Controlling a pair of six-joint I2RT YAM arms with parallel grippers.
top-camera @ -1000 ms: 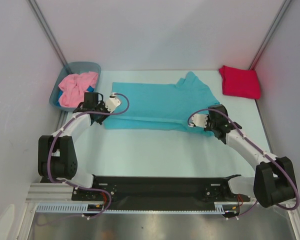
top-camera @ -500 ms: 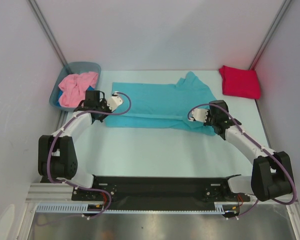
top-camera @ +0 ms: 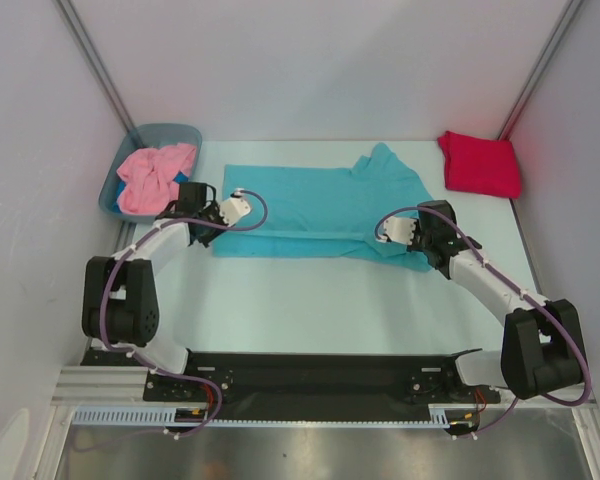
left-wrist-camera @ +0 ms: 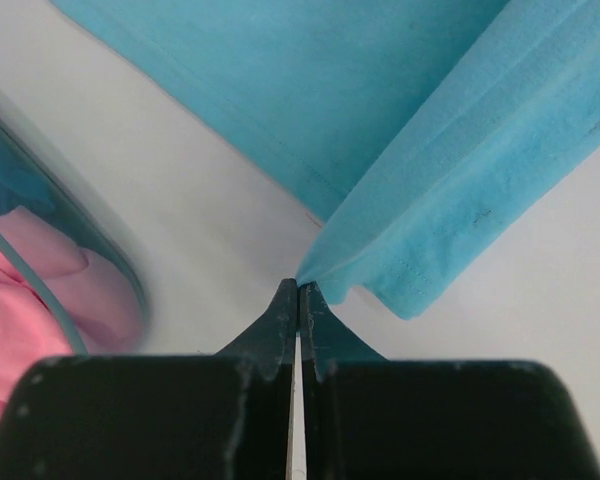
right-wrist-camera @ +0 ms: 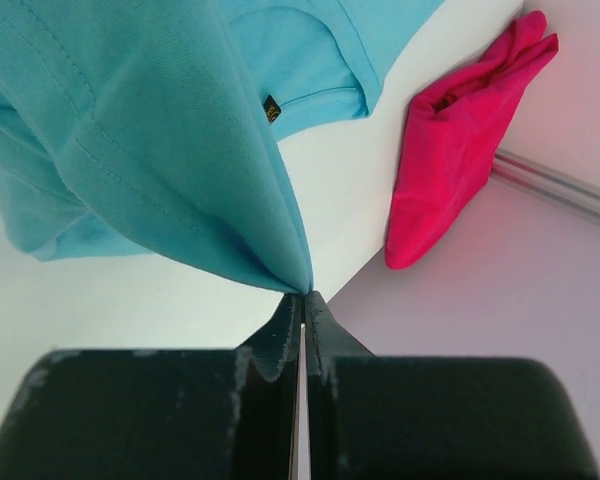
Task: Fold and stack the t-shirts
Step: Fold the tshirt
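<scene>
left gripper (left-wrist-camera: 298, 288): black fingers pressed flat together with no gap, tips nipping a corner of the turquoise cloth t-shirt (top-camera: 310, 200).
left grip detail: in the left wrist view a doubled band of hem runs up and to the right from the tips, and a flat layer of the same shirt lies beyond it.
right gripper (right-wrist-camera: 302, 297): fingers likewise closed tight, with a pinch of turquoise cloth caught at the very tips.
right grip detail: the cloth fans out up and to the left from the pinch. A neck opening with a small dark label shows further out.
turquoise shirt position: spread across the far middle of the pale table (top-camera: 310, 300), long side running left-right. One gripper sits at each end of its near edge, and a fold line runs just inside that edge. One sleeve sticks out toward the far right.
crimson red cloth t-shirt (top-camera: 480, 165): folded into a compact block in the far right corner, against the wall and well apart from the turquoise one.
pink cloth t-shirt (top-camera: 152, 175): crumpled inside the grey-blue plastic tub (top-camera: 170, 132).
tub position: far left corner, just beside the left gripper. Its rim is blurred in the left wrist view.
stack: not yet made, as the three shirts lie in three separate places.
</scene>
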